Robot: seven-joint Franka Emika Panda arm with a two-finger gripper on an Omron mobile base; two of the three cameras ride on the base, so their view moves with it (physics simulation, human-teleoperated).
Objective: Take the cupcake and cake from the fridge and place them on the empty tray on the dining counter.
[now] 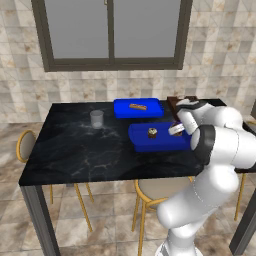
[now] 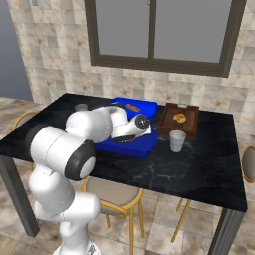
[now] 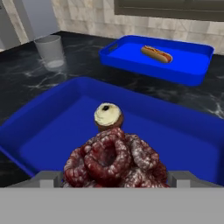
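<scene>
The cake [image 3: 116, 159], dark brown with a reddish ringed top, sits between the two fingertips of my gripper [image 3: 116, 178], whose jaws are shut against its sides. The gripper [image 1: 176, 130] hangs low over the right part of the blue tray [image 1: 150, 145] on the black marble dining counter [image 1: 75, 150]. The cupcake [image 3: 108, 116], cream-topped, stands upright on the tray floor [image 3: 52, 131] just beyond the cake; it is also seen as the cupcake [image 1: 152, 133] left of the gripper. The fridge is out of view.
A second blue tray [image 1: 138, 107] with a hot dog lies behind. A glass [image 1: 96, 119] stands to the left. A dark brown tray [image 2: 179, 119] and a grey cup [image 2: 177, 140] sit to the right. Yellow-legged stools [image 1: 27, 145] line the counter.
</scene>
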